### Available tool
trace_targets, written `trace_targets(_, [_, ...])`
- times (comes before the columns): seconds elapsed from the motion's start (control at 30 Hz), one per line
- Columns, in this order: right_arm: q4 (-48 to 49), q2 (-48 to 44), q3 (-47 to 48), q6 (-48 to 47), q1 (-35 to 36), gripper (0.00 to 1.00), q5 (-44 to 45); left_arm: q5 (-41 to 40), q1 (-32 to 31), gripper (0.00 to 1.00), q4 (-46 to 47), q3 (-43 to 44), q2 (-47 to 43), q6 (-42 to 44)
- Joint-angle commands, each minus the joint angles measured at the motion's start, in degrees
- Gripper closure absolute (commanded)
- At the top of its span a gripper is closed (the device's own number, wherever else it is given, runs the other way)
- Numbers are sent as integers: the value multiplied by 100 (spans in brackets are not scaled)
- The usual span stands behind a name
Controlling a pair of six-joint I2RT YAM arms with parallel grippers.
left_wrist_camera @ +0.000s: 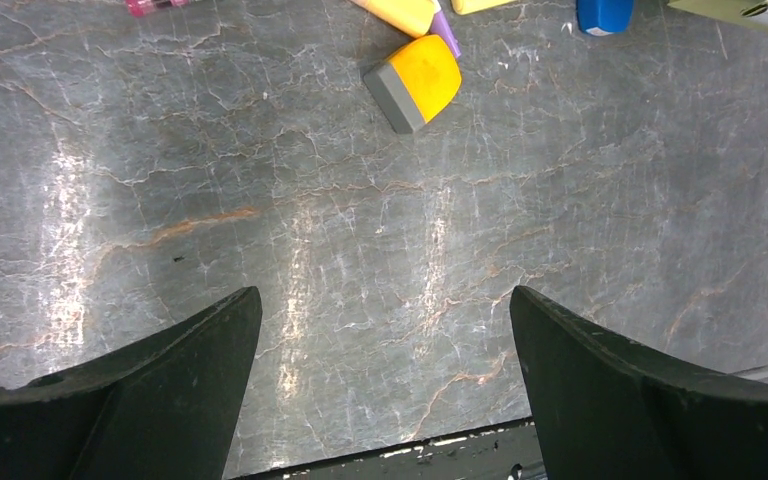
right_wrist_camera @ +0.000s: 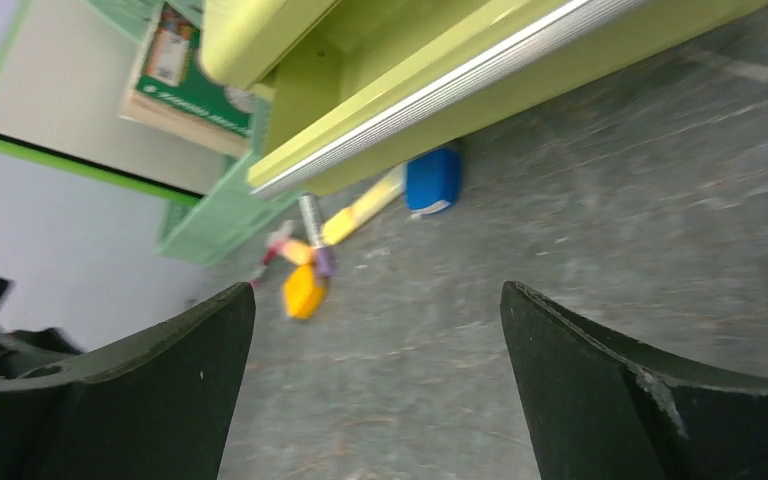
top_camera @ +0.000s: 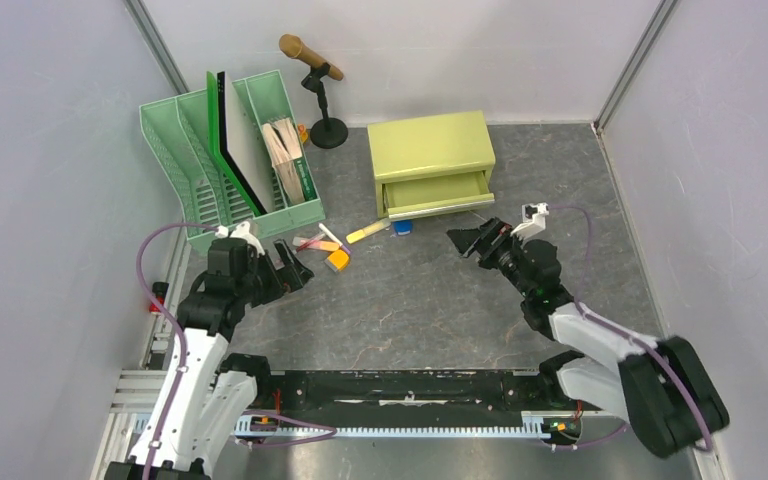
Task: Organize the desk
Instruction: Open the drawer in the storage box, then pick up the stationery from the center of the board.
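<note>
Jaws of the left gripper (left_wrist_camera: 385,300) and right gripper (right_wrist_camera: 375,290) are held wide apart over the desk (top_camera: 440,310). The far microphone (top_camera: 310,57) is shown only from above.

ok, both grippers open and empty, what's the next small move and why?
Probably ease the left gripper forward onto the orange-and-grey block: it lies loose on the desk just ahead of those open jaws.
</note>
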Motion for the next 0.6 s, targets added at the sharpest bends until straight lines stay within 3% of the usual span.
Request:
trace_targets(0.0, [-2720,-1015,370,-1753,-54,2,900,331,-66,0,177,203,332,175])
trace_targets(0.13, [-3143,-1625,-53,-1853,-114,2,1045,216,-377,0,180,325,515,226])
trace_targets(0.23, [-3145,-1676,-313,-1871,-447,2,840,-37,-968,0,146,512,605,275])
trace_targets(0.37, [-3264,-1362,-136,-2055,-968,2,80,-917,-2104,0,-242,1182,1038,417])
trace_targets(0.57, [-3569,-1383,55,-2280,-1052,2,76,-2101,-2845,0,-948,2347,1826,1104])
